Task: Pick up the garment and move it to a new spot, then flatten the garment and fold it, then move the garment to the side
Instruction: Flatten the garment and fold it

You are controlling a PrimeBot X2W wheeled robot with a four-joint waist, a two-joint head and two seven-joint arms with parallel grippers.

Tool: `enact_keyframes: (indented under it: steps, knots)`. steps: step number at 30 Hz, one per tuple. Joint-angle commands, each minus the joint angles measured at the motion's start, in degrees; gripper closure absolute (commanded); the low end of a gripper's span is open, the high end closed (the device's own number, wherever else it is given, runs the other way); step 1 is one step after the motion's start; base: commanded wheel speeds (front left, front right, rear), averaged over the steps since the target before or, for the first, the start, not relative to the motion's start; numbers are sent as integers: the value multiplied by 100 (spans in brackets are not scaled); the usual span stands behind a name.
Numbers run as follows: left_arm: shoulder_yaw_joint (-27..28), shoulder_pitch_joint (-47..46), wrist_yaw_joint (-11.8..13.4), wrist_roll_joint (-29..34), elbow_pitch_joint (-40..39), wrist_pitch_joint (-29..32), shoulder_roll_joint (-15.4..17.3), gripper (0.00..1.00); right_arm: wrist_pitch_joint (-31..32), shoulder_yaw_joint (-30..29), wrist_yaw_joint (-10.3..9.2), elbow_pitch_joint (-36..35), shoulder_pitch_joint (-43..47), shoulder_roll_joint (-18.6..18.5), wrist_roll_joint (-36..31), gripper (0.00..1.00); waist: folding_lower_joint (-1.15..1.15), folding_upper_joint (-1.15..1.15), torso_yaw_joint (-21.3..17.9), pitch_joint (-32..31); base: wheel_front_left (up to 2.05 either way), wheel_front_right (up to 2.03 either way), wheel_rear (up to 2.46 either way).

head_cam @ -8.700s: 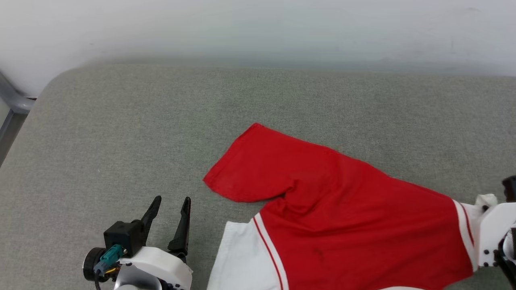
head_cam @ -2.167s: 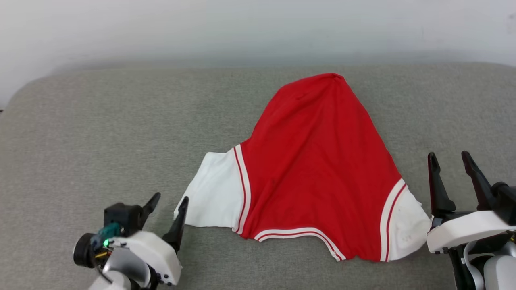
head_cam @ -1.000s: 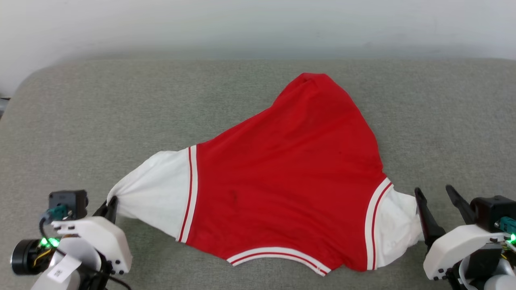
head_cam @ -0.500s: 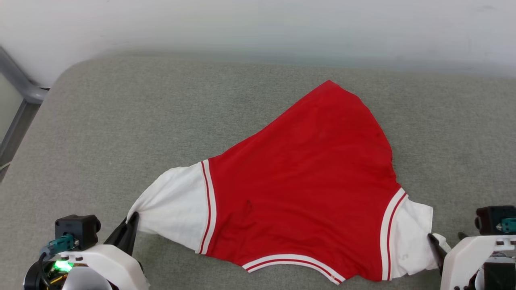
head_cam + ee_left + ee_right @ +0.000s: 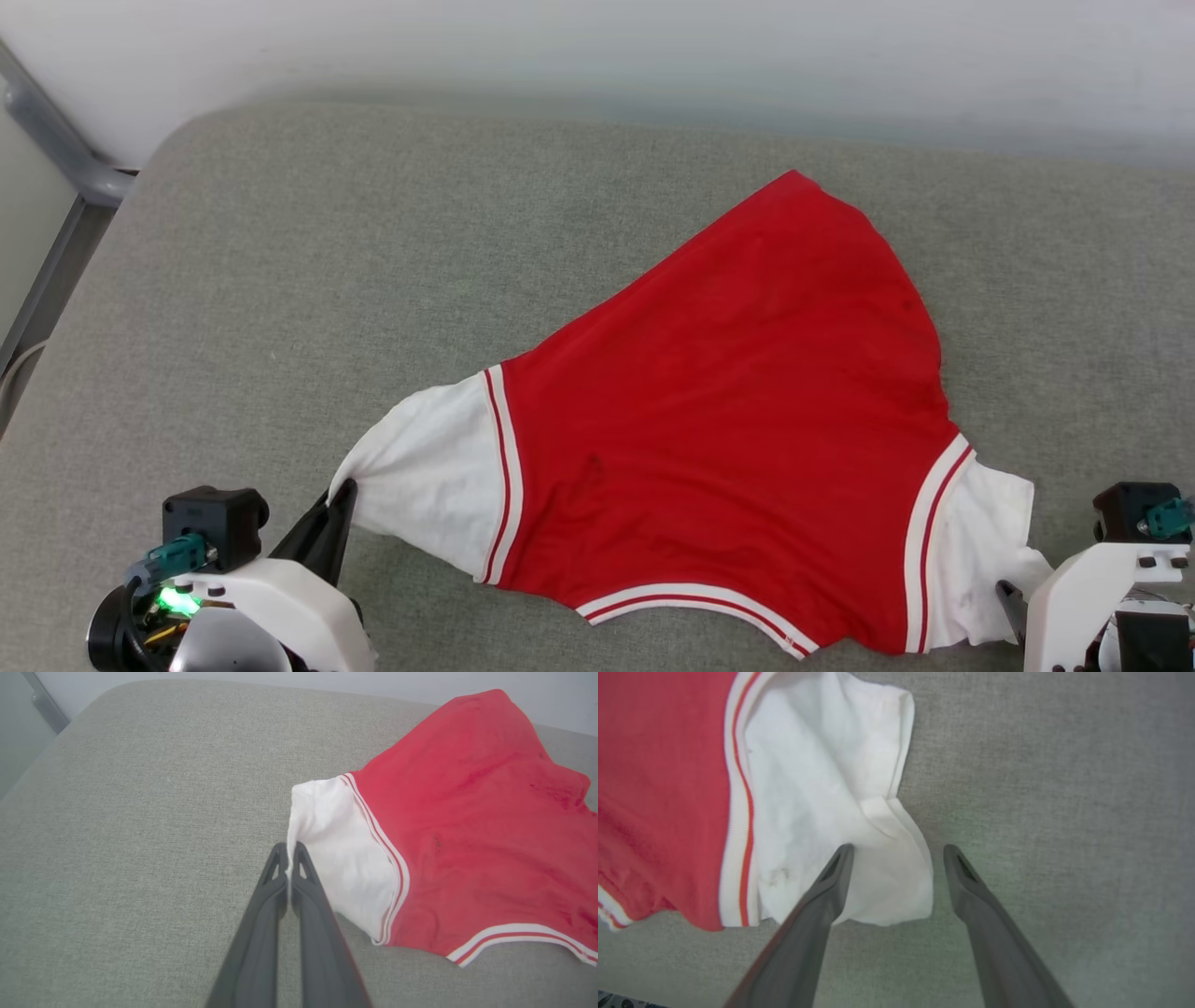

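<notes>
Between the two dark fingers of the left gripper (image 5: 289, 853), which are pressed together with no gap, the outer edge of one white sleeve (image 5: 336, 863) of the garment (image 5: 728, 420) is pinched. The cloth draws to a narrow peak at the tips and fans out to their right in the left wrist view. The right gripper (image 5: 899, 851) has its fingers spread wide and grips nothing. The crumpled cuff corner of the other sleeve (image 5: 822, 779) lies in the gap between them, with the left fingertip over white cloth and the right fingertip over the grey cushion (image 5: 373, 233). Whether either tip touches the fabric cannot be told. The garment lies spread on that cushion between the two pairs of fingers, plain red side up. Its red-and-white striped trim runs along both sleeve seams and the curved edge nearest the robot, and its red body narrows to a point well beyond the fingertips, towards the pale wall (image 5: 597, 47). Beyond and left of the left fingers the cushion runs to a rounded corner. A grey metal bar (image 5: 56, 140) slants there against the wall, well apart from the shirt.
</notes>
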Motion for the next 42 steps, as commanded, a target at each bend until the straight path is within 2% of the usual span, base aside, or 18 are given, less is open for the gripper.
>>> enact_keyframes:
  steps: [1, 10, 11, 12, 13, 14, 21, 27, 32, 42]
  knots:
    - [-20, -88, -21, 37, -28, 1, -17, 100, -22, -33, -4, 61, -98, 28, -23, 0, 0, 0, 34, 61, 0, 0, 0]
    - [-73, -211, -28, 61, 26, 34, -18, 100, 190, 231, 5, 682, 79, 92, 108, 0, 0, 0, 146, 227, 0, 0, 0]
    - [-77, -220, -26, 63, 35, 37, -14, 100, 237, 265, 5, 731, 127, 103, 132, 9, 0, 0, 151, 225, 0, 0, 0]
    - [-78, -223, -23, 67, 47, 40, -7, 100, 277, 293, 6, 769, 176, 108, 146, 51, 0, 0, 151, 219, 0, 0, 0]
    - [-80, -220, -17, 68, 59, 42, 1, 100, 287, 317, 6, 800, 212, 112, 163, 51, 0, 0, 146, 204, 0, 0, 0]
    - [-79, -209, -12, 60, 72, 43, 9, 100, 276, 316, 5, 815, 227, 111, 171, 100, 0, 0, 138, 183, 0, 0, 0]
    - [-48, -90, 39, 44, 123, 53, 72, 100, -201, 218, -6, 597, -40, -107, 182, 100, 0, 0, -11, -116, 0, 0, 0]
    - [81, -43, 37, 14, -78, 15, 216, 100, -416, 205, -4, 190, -372, -527, 491, 100, 0, 0, -191, -476, 0, 0, 0]
    - [223, -179, -99, 110, -324, -42, 506, 100, -313, 104, -4, -195, -795, -926, 896, 100, 0, 0, -339, -722, 0, 0, 0]
    - [884, -885, -294, -238, -1037, -34, 908, 100, 216, -151, -4, -737, -2183, -1344, 1436, 100, 0, 0, -577, -929, 0, 0, 0]
